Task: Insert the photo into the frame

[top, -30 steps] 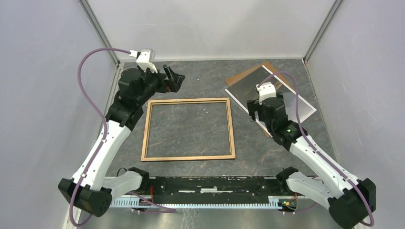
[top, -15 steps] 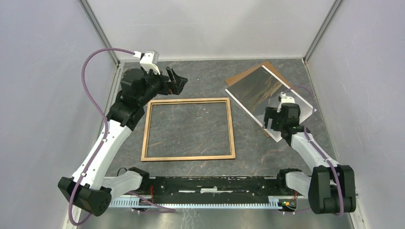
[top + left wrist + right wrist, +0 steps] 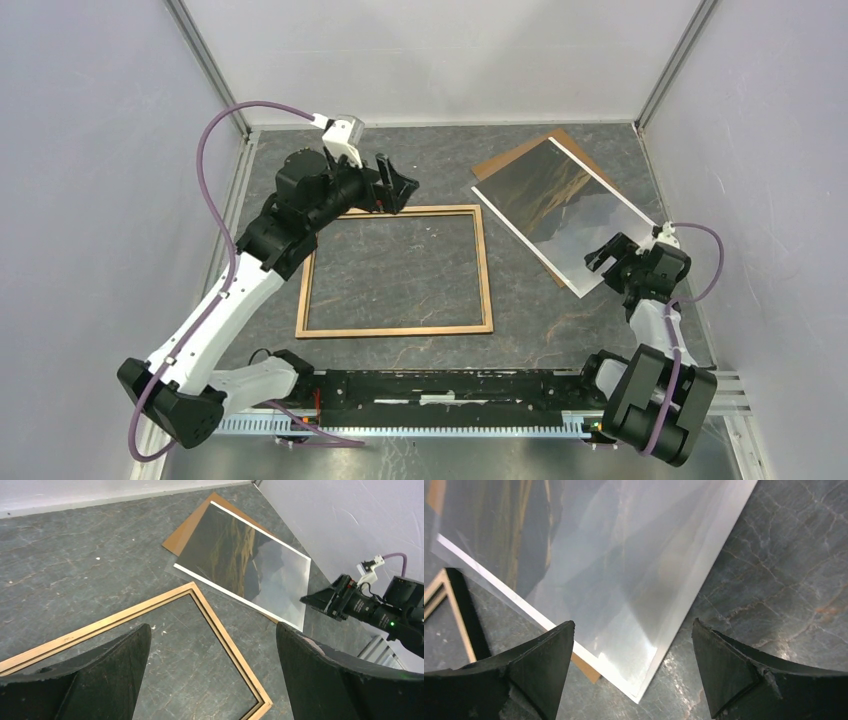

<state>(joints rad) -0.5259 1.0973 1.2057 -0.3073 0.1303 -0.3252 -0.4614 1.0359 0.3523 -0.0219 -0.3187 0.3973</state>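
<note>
Crouching low, right fingers [image 3: 514, 680] spread over photo [image 3: 614, 570] corner.

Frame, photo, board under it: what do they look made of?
Large rectangular light brown frame: looks like wood, matte tan rails. Large grey photo with white border: thin glossy paper, probably; strong glare, maybe a clear sheet over it. Flat brown board beneath: likely cardboard, dull, uniform.
</note>
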